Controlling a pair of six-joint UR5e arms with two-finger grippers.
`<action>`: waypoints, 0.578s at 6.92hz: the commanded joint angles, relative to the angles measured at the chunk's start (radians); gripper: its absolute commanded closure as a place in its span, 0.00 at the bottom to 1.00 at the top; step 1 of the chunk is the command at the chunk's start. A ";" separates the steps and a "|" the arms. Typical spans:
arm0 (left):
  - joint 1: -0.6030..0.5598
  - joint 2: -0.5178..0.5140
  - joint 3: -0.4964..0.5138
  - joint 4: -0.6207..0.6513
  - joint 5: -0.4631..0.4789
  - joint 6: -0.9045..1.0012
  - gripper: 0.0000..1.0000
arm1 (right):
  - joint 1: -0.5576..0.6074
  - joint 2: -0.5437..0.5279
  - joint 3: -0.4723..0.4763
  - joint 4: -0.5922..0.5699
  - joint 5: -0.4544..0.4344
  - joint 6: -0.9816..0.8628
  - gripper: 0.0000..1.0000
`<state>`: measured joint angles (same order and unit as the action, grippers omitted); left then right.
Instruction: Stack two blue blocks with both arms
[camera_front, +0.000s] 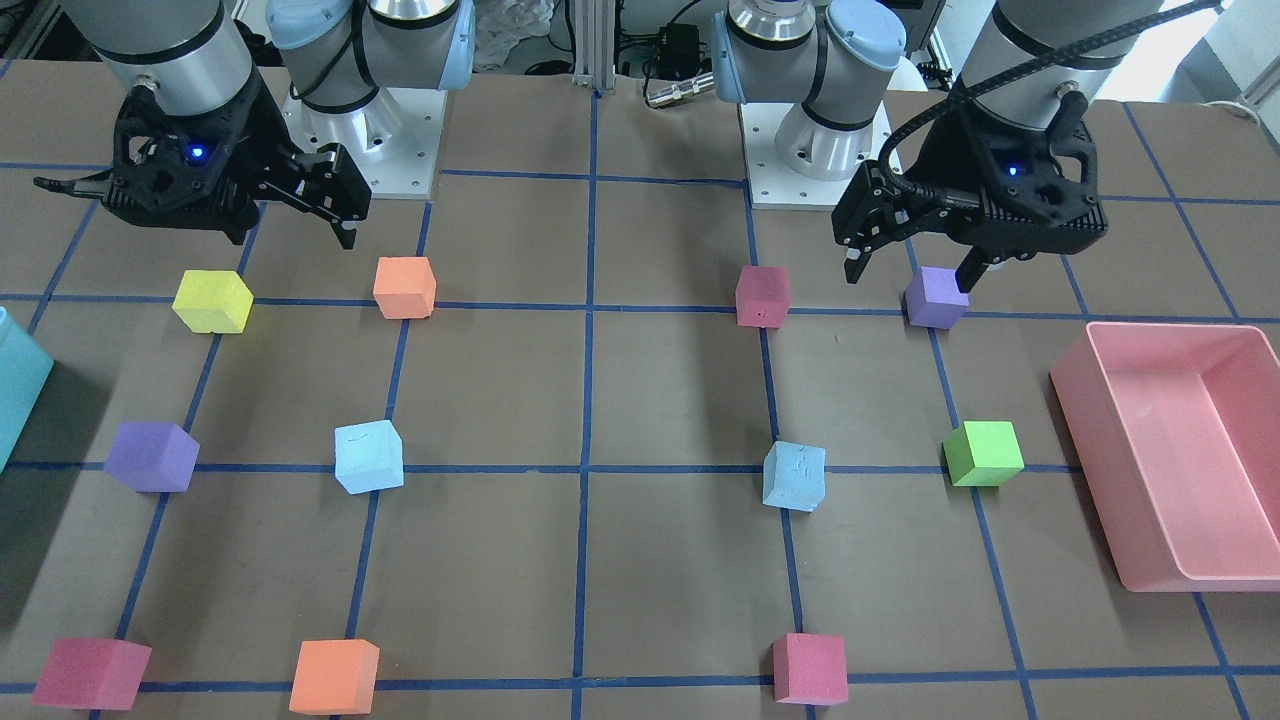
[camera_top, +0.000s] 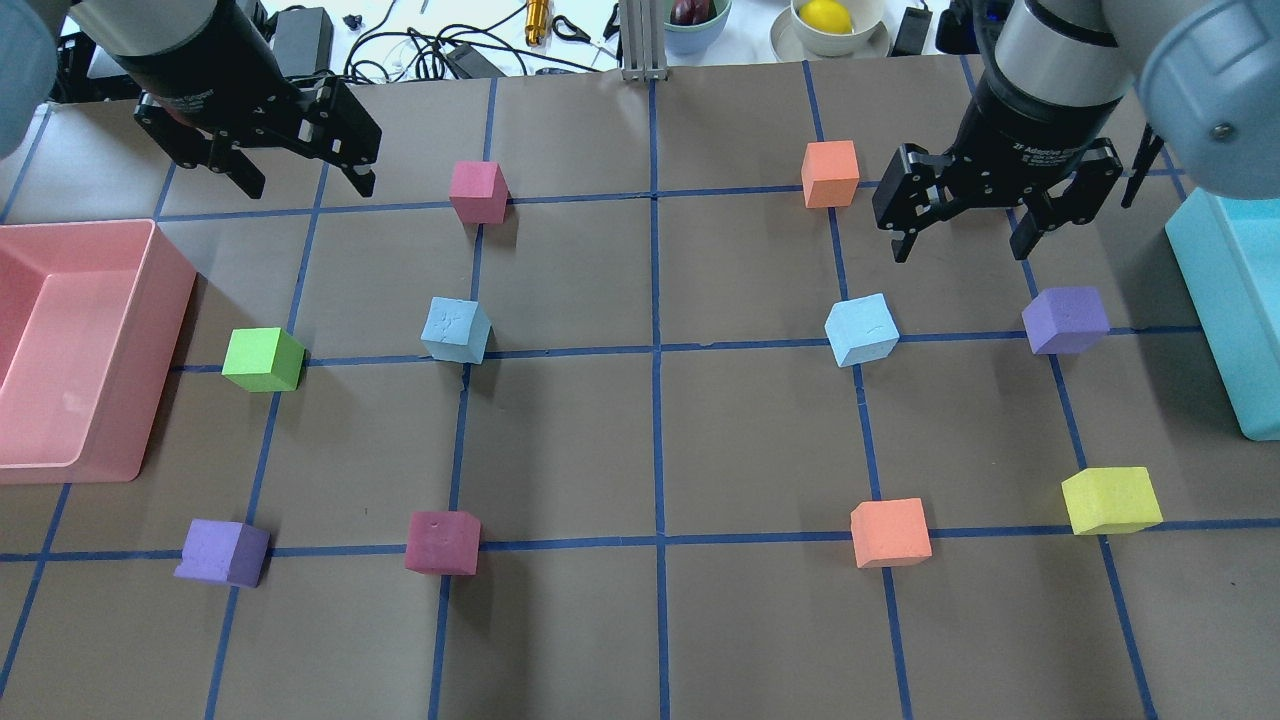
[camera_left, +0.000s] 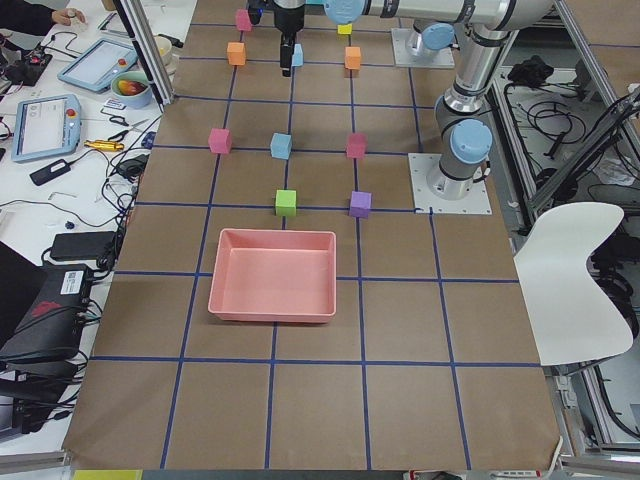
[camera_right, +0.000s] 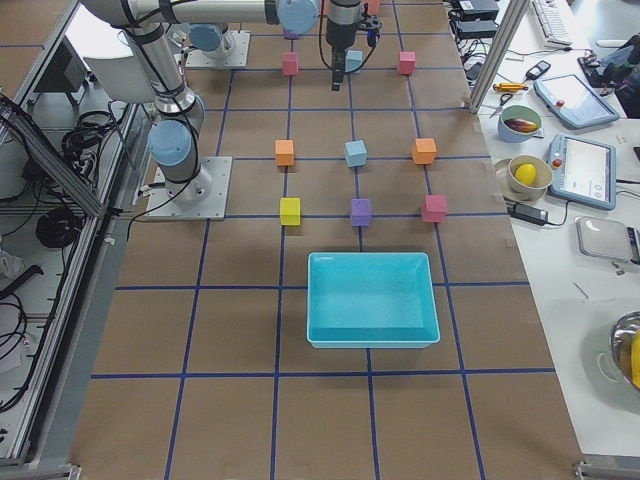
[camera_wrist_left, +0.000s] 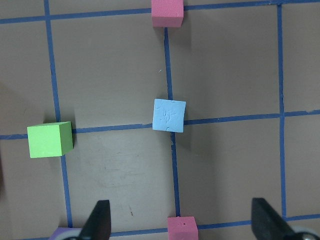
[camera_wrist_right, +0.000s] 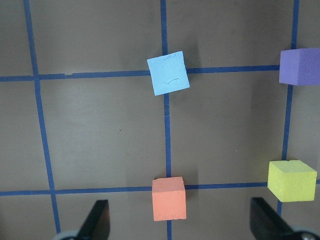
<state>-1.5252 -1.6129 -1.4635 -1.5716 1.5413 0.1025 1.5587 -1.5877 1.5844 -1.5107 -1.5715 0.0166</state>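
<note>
Two pale blue blocks lie apart on the table. One (camera_top: 456, 330) is on my left side and shows in the left wrist view (camera_wrist_left: 169, 115). The other (camera_top: 861, 329) is on my right side and shows in the right wrist view (camera_wrist_right: 168, 73). My left gripper (camera_top: 307, 180) hovers open and empty above the table, beyond its block, with a purple cube beside one finger in the front view (camera_front: 911, 272). My right gripper (camera_top: 962, 240) hovers open and empty just beyond the right blue block.
A pink bin (camera_top: 165, 300) stands at the left edge and a teal bin (camera_top: 1225, 320) at the right edge. Green (camera_top: 263, 359), purple (camera_top: 1066, 320), yellow (camera_top: 1110, 499), orange (camera_top: 890, 532) and magenta (camera_top: 443, 542) cubes lie on the grid around the blue ones.
</note>
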 joint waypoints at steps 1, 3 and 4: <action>-0.003 -0.002 -0.001 -0.001 0.000 -0.003 0.00 | 0.000 -0.003 0.002 0.003 -0.001 0.002 0.00; -0.003 -0.001 -0.003 -0.001 0.000 0.002 0.00 | 0.001 0.005 0.003 0.003 0.002 -0.007 0.00; -0.003 -0.001 -0.003 -0.001 0.000 0.000 0.00 | 0.001 0.009 0.008 0.003 -0.001 -0.006 0.00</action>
<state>-1.5273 -1.6140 -1.4661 -1.5723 1.5417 0.1032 1.5599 -1.5838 1.5884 -1.5080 -1.5710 0.0124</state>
